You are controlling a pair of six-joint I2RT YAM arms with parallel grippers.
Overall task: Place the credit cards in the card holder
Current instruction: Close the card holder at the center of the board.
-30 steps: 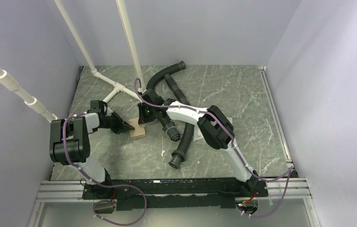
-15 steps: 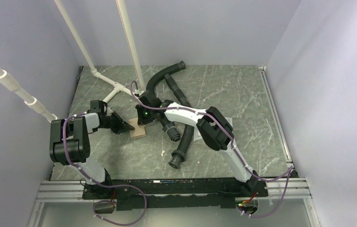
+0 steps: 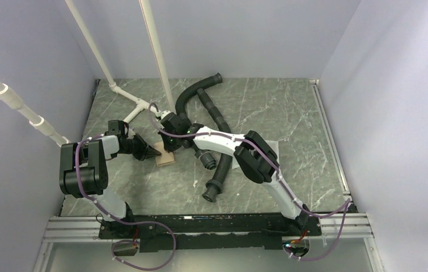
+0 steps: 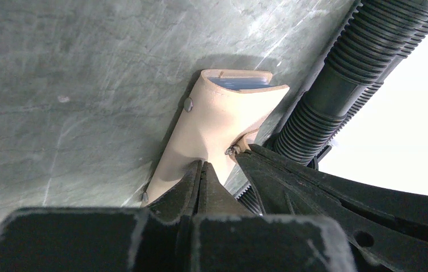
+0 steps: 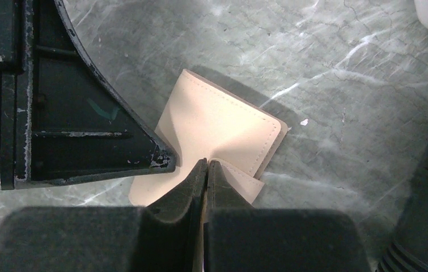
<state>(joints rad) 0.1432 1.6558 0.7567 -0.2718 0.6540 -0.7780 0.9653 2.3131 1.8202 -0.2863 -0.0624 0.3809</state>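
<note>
The tan card holder (image 3: 165, 158) lies on the green marble table between both grippers. In the left wrist view the card holder (image 4: 217, 119) shows blue card edges (image 4: 240, 83) inside its far open end. No loose credit cards show. My left gripper (image 3: 156, 152) is shut, its tips (image 4: 202, 165) resting on the card holder's top face. My right gripper (image 3: 171, 145) is shut on a thin tan flap of the card holder (image 5: 223, 127), its tips (image 5: 206, 162) pinching it. The left gripper's black finger (image 5: 87, 113) lies across the card holder's left side.
Black corrugated hoses (image 3: 214, 164) lie just right of the card holder and run to the back (image 3: 200, 88). White pipes (image 3: 135, 107) cross the back left. A white tray (image 3: 272, 146) sits partly under the right arm. Walls enclose the table.
The right arm's wrist has turned a little above the card holder. The left arm and the card holder have stayed in place.
</note>
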